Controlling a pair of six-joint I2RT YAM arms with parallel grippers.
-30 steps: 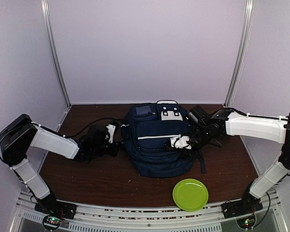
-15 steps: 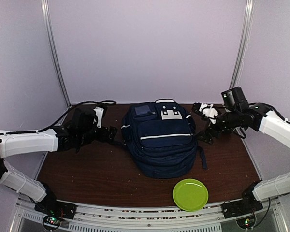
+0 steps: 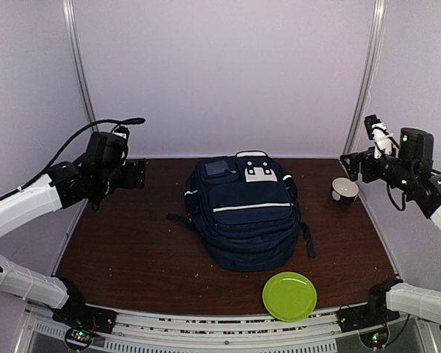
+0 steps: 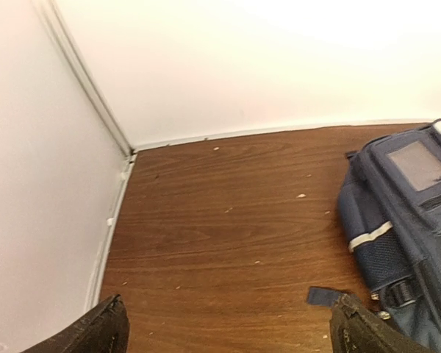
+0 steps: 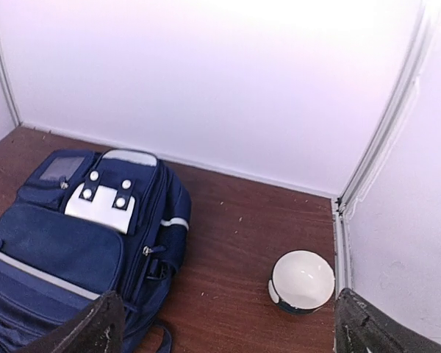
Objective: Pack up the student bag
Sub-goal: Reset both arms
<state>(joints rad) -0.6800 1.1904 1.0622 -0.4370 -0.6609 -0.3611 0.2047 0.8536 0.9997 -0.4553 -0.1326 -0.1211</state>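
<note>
Both jaws apart, empty: left pincer (image 4: 228, 332) far left, right pincer (image 5: 228, 328) far right, flanking the bag (image 3: 242, 213) mid-tabletop (image 3: 132, 250); probably leaving access clear.

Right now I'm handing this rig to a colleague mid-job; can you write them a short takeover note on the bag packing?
Left gripper: open, empty, raised over the table's far left.
Right gripper: open, empty, raised at the far right.
Student bag: lying mid-table, neither arm touching it; it looks zipped shut, contents not visible.
Outside the bag: white bowl far right, green plate at the near edge.
Done: cannot tell what is packed.
Left: possibly the bowl and plate, if they belong inside.
</note>
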